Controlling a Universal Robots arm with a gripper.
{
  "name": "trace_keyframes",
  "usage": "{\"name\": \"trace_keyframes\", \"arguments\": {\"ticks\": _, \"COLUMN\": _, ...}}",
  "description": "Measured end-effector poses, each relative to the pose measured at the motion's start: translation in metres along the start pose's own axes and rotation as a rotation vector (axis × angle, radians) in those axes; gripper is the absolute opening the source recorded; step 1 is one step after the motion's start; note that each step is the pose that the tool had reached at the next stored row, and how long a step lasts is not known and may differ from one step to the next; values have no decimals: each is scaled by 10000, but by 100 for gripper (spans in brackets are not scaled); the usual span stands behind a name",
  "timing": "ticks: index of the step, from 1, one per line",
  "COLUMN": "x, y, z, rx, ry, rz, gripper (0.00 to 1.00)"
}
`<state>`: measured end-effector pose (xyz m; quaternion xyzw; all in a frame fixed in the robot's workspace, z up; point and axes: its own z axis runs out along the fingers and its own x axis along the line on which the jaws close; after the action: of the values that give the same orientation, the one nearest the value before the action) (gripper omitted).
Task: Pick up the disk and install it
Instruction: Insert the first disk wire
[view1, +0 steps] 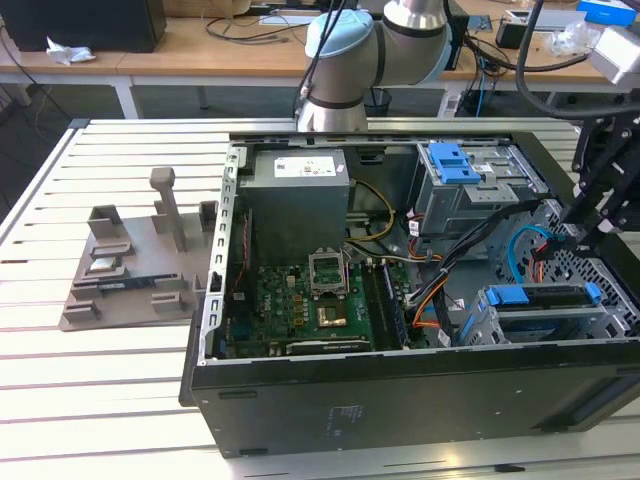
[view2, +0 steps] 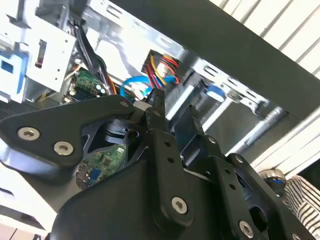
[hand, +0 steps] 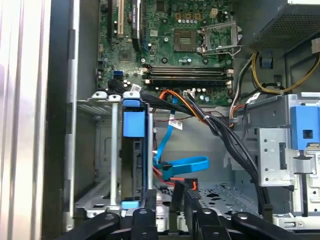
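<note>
Along the exterior view's right edge of the open computer case, the arm is seen reaching in from above. Its black gripper is held high over the case floor, just beside the lower drive cage. The disk is seated in that cage between the metal walls, edge-on in the first wrist view, with its blue rail lying along the top in the exterior view. Little room is left around the cage: the case wall is close on one side, and a blue SATA cable and a bundle of black wires crowd the floor on the other.

The fingers are seen apart in both wrist views, with nothing clamped between them (only cables and the case frame show through the gap).

The motherboard and its memory slots are shown by the first wrist view. The power supply, a grey fixture block and the slatted table are shown by the exterior view.
</note>
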<state>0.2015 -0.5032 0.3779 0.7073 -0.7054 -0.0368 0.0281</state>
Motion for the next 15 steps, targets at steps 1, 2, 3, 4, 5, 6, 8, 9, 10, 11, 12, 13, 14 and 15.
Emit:
{"name": "trace_keyframes", "arguments": {"ticks": 1, "x": -44, "y": -8, "z": 24, "rx": -5, "ry": 6, "rz": 1, "gripper": 36}}
{"name": "trace_keyframes", "arguments": {"ticks": 2, "x": -73, "y": -14, "z": 40, "rx": -8, "ry": 12, "rz": 0, "gripper": 36}}
{"name": "trace_keyframes", "arguments": {"ticks": 3, "x": -135, "y": -30, "z": 80, "rx": -16, "ry": 27, "rz": 3, "gripper": 36}}
{"name": "trace_keyframes", "arguments": {"ticks": 4, "x": -151, "y": -41, "z": 99, "rx": -19, "ry": 46, "rz": 4, "gripper": 36}}
{"name": "trace_keyframes", "arguments": {"ticks": 5, "x": -151, "y": -47, "z": 109, "rx": -20, "ry": 49, "rz": 5, "gripper": 36}}
{"name": "trace_keyframes", "arguments": {"ticks": 6, "x": -151, "y": -50, "z": 114, "rx": -19, "ry": 75, "rz": 8, "gripper": 36}}
{"name": "trace_keyframes", "arguments": {"ticks": 8, "x": -145, "y": -51, "z": 119, "rx": -19, "ry": 129, "rz": 14, "gripper": 36}}
{"name": "trace_keyframes", "arguments": {"ticks": 9, "x": -140, "y": -52, "z": 122, "rx": -19, "ry": 165, "rz": 17, "gripper": 36}}
{"name": "trace_keyframes", "arguments": {"ticks": 10, "x": -131, "y": -52, "z": 122, "rx": -19, "ry": 218, "rz": 21, "gripper": 36}}
{"name": "trace_keyframes", "arguments": {"ticks": 11, "x": -126, "y": -53, "z": 123, "rx": -19, "ry": 252, "rz": 23, "gripper": 36}}
{"name": "trace_keyframes", "arguments": {"ticks": 12, "x": -121, "y": -53, "z": 124, "rx": -19, "ry": 278, "rz": 25, "gripper": 36}}
{"name": "trace_keyframes", "arguments": {"ticks": 13, "x": -116, "y": -53, "z": 126, "rx": -20, "ry": 285, "rz": 25, "gripper": 36}}
{"name": "trace_keyframes", "arguments": {"ticks": 14, "x": -110, "y": -53, "z": 126, "rx": -19, "ry": 301, "rz": 27, "gripper": 36}}
{"name": "trace_keyframes", "arguments": {"ticks": 15, "x": -104, "y": -53, "z": 127, "rx": -19, "ry": 310, "rz": 29, "gripper": 36}}
